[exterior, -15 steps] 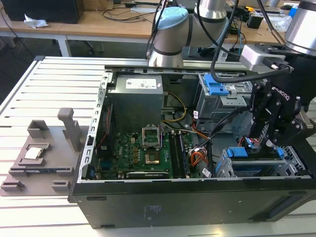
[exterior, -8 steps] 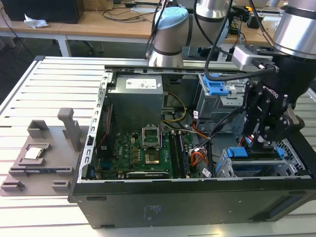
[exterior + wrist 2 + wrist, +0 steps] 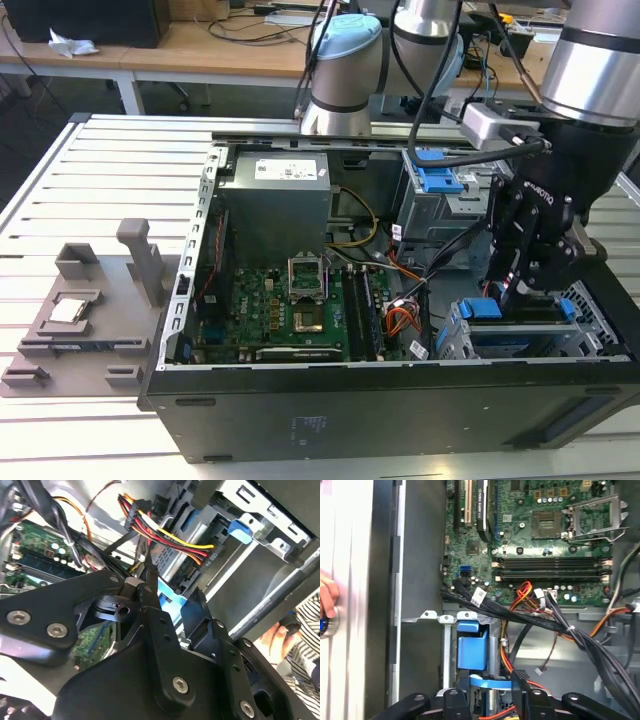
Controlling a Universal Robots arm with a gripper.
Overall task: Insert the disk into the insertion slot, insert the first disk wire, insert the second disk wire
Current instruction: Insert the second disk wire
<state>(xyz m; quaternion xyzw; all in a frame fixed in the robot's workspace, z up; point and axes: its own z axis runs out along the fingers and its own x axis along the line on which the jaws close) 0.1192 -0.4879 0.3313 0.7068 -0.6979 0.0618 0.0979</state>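
**Q:** What is held by the gripper?

**A:** Nothing yet; the blue carrier edge of the disk is seen between its 2 fingers. The grip is judged to be still open around it.

**Q:** Where is the disk placed relative to the insertion slot?

**A:** It is found directly beneath the gripper, partly sunk into the silver cage at the exterior view's right. Its long axis is laid along the cage. A red, yellow and orange wire bundle is seen hanging loose just beside it.
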